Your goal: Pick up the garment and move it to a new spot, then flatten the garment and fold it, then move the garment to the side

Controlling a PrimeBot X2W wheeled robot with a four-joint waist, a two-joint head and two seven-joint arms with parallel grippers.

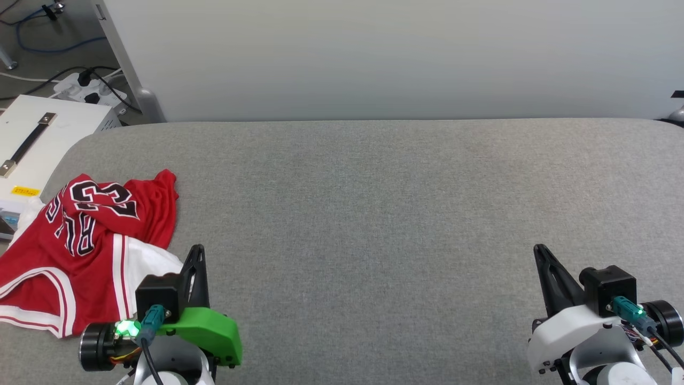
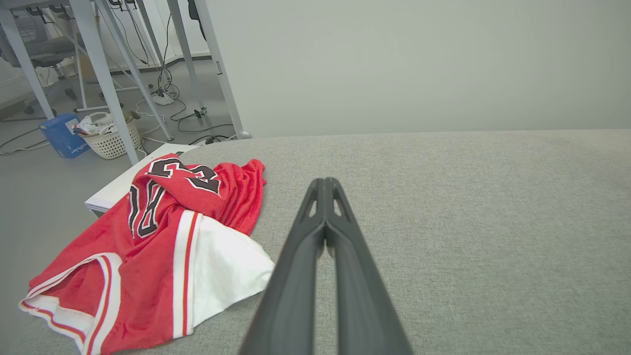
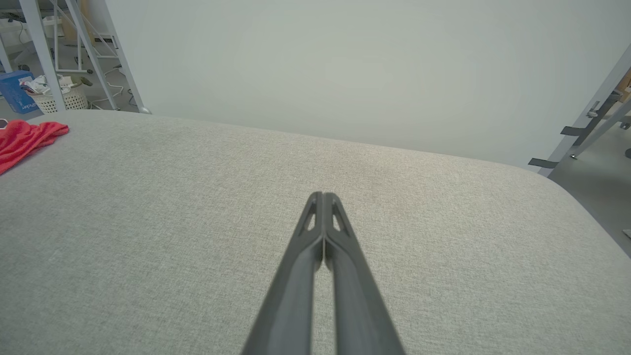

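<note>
A white hard case with a dark strap handle sits at 9 o'clock in the head view, just beside the counter's rounded corner. Touching it lies the garment, a crumpled red jersey of soft knit with a white sleeve, white-striped trim and black, white-edged lettering and a 23. It is bunched at 8 o'clock, and its left part seems to spill past the counter's edge.

The left pincer, 2 long dark slotted fingers, is at 7 o'clock, clenched on nothing, just right of the white sleeve. The counter is a broad grey slab covered in a fine woven cloth, flat and matt. The right pincer at 5 o'clock is likewise clenched and empty, well apart from the jersey.

Risks, as I judge them: a grab at the overhanging side could tip the whole jersey off the edge. A pinch on 1 layer could drag the heap instead of lifting it. Thin fingers pressed low might snag the counter's cloth.
</note>
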